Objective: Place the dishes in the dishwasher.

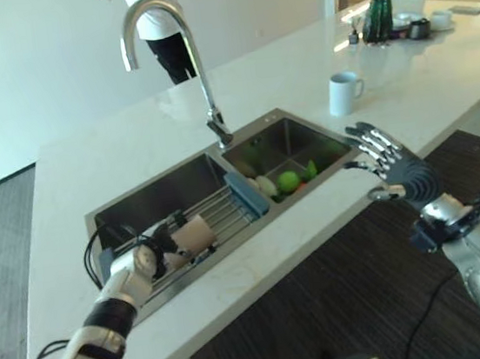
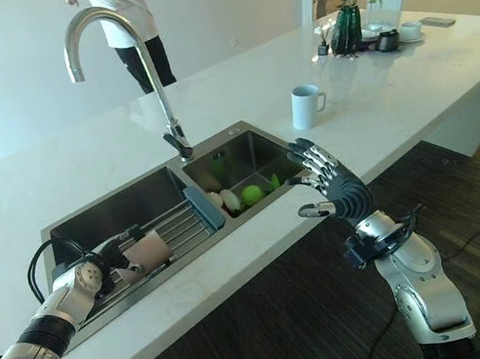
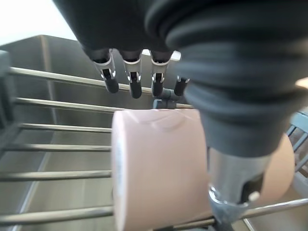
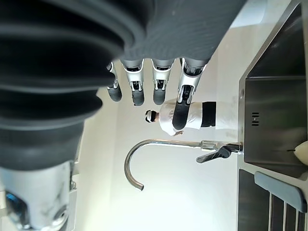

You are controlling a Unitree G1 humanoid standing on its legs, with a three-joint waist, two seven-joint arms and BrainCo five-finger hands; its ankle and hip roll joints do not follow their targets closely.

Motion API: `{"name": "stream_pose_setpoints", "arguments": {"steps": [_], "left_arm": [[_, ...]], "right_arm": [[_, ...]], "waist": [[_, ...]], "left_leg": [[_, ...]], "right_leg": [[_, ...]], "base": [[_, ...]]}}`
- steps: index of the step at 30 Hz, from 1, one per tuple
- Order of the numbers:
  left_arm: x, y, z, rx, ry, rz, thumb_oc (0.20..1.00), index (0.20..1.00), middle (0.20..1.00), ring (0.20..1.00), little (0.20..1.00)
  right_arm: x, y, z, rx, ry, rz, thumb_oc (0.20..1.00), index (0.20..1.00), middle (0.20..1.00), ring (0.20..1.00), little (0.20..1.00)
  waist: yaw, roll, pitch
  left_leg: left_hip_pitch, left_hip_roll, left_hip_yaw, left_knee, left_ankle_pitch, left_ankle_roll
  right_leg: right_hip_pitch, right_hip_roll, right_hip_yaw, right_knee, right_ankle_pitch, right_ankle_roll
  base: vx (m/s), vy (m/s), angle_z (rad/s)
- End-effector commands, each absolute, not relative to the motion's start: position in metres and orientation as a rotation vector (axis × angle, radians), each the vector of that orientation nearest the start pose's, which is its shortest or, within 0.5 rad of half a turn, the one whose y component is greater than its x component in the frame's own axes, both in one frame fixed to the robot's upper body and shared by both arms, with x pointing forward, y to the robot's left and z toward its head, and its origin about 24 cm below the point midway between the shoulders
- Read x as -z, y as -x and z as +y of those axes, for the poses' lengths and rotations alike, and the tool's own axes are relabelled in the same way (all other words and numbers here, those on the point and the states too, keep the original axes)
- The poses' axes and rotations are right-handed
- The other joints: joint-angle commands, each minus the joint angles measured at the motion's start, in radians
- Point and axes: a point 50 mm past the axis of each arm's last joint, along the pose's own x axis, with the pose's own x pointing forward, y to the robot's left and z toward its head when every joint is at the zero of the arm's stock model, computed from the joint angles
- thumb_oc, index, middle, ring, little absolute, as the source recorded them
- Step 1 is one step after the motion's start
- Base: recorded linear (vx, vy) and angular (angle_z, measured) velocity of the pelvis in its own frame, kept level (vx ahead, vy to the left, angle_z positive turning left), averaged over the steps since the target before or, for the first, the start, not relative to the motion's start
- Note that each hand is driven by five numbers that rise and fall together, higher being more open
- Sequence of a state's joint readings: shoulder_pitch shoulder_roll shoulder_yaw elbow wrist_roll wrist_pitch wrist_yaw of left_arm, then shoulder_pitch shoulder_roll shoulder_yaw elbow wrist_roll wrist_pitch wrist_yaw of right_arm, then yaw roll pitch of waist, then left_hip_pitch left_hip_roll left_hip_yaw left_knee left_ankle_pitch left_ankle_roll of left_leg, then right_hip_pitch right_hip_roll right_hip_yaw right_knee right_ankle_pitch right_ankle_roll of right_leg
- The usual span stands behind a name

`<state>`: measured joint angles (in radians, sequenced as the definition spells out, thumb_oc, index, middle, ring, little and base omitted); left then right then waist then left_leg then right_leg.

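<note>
Left hand (image 1: 149, 259) sits low over the wire rack (image 1: 218, 213) that spans the left basin of the sink (image 1: 158, 189) in the left eye view, its fingers and thumb spread open over a pale pink cup (image 1: 193, 235) lying on its side on the bars. Right hand (image 1: 392, 165) hovers past the counter's front edge, near the right basin, fingers spread and straight, holding nothing. Green fruit (image 1: 288, 180) lies in that right basin, a tall curved faucet (image 1: 166, 44) rises behind the sink, and a white mug (image 1: 345, 93) stands upright on the white counter (image 1: 438, 76) well apart from both hands. A person in a white top stands beyond the counter (image 1: 155, 23), and a green vase with a plant (image 1: 378, 15) stands at the far end. From the right eye view the same layout holds: the left hand (image 2: 90, 275) with the cup (image 2: 148, 250) on the rack, the right hand (image 2: 333, 187) open in the air in front of the sink. Looking along the left wrist, the cup (image 3: 159, 168) lies across the rack bars (image 3: 53, 127), fingers (image 3: 134, 82) reaching over its far side and the thumb held open at its near side. Looking along the right wrist, the fingers (image 4: 161, 84) point out straight with nothing between them, and past them show the faucet (image 4: 163, 149), the person (image 4: 185, 118) and the sink's edge (image 4: 248, 120).
</note>
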<state>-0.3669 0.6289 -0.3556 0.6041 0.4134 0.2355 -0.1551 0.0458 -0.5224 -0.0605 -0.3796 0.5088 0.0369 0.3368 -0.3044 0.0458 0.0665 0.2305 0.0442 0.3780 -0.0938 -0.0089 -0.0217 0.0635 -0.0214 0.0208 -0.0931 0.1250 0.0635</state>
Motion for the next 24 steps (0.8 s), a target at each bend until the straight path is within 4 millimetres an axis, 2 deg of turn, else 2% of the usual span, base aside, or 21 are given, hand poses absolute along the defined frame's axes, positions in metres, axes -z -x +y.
{"name": "stream_pose_setpoints", "arguments": {"steps": [1,10,17,21,24], "left_arm": [[-0.043,-0.325,0.276,0.082,-1.201,0.491,1.0,1.0,1.0,1.0,1.0],[-0.02,-0.318,0.271,0.108,-1.194,0.566,1.0,1.0,1.0,1.0,1.0],[-0.007,-0.311,0.267,0.121,-1.192,0.606,1.0,1.0,1.0,1.0,1.0],[0.008,-0.301,0.272,0.102,-1.194,0.677,1.0,1.0,1.0,1.0,1.0],[0.012,-0.298,0.274,0.099,-1.208,0.696,1.0,1.0,1.0,1.0,1.0]], "right_arm": [[-0.167,-0.232,-0.206,-0.455,0.144,-0.389,1.0,1.0,1.0,1.0,1.0],[-0.167,-0.228,-0.209,-0.452,0.161,-0.386,1.0,1.0,1.0,1.0,1.0],[-0.166,-0.228,-0.208,-0.442,0.16,-0.388,1.0,1.0,1.0,1.0,1.0],[-0.165,-0.228,-0.207,-0.44,0.154,-0.383,1.0,1.0,1.0,1.0,1.0],[-0.165,-0.227,-0.207,-0.44,0.153,-0.383,1.0,1.0,1.0,1.0,1.0]], "waist": [[0.003,0.021,0.005],[-0.012,0.015,0.008],[-0.008,0.012,0.01],[-0.005,0.011,0.008],[-0.005,0.011,0.006]], "left_leg": [[0.019,-0.005,-0.065,0.011,-0.111,0.015],[0.021,-0.007,-0.055,0.014,-0.117,0.02],[0.021,-0.008,-0.055,0.016,-0.118,0.021],[0.023,-0.008,-0.055,0.015,-0.119,0.02],[0.024,-0.009,-0.055,0.015,-0.119,0.02]], "right_leg": [[0.043,-0.013,0.018,0.053,-0.159,0.093],[0.035,-0.009,0.036,0.056,-0.157,0.094],[0.033,-0.01,0.034,0.056,-0.155,0.095],[0.036,-0.01,0.028,0.053,-0.152,0.096],[0.036,-0.01,0.028,0.052,-0.152,0.096]], "base": [[0.03,0.009,-0.09],[0.02,0.004,-0.08],[0.0,0.0,0.0],[-0.01,-0.008,0.0],[0.0,0.0,0.0]]}}
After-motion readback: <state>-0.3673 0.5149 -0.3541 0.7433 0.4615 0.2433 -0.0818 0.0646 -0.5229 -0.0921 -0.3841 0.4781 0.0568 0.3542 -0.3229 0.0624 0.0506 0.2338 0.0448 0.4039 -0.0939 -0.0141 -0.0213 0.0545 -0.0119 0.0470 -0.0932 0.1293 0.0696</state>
